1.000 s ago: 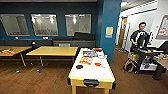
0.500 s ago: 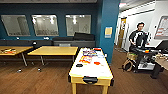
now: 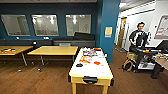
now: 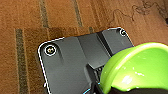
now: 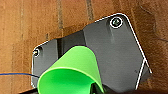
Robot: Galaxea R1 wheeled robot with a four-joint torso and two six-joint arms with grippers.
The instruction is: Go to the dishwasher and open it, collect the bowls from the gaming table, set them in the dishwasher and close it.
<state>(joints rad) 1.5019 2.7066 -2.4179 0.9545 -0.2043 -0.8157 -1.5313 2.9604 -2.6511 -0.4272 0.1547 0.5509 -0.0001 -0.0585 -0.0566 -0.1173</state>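
Observation:
The gaming table (image 3: 90, 72) stands straight ahead in the head view, with a white top, a yellowish rim and a dark slot (image 3: 90, 79) at its near end. Colourful flat items (image 3: 86, 59), a small dark piece (image 3: 79, 65) and a red piece (image 3: 97, 63) lie on it. In the left wrist view a bright green bowl (image 4: 140, 67) hangs over the brown floor at my left gripper (image 4: 125, 90). In the right wrist view another green bowl (image 5: 72, 72) sits at my right gripper (image 5: 96, 88). The dishwasher is out of view.
Two yellow-topped tables (image 3: 53, 50) (image 3: 12, 49) stand to the left, and a blue pillar (image 3: 107, 30) rises behind the gaming table. A person (image 3: 138, 37) stands at a rig cart (image 3: 146, 58) on the right, with a bag (image 3: 128, 65) on the floor beside it.
The head view has shifted only slightly. The things on the gaming table lie as before.

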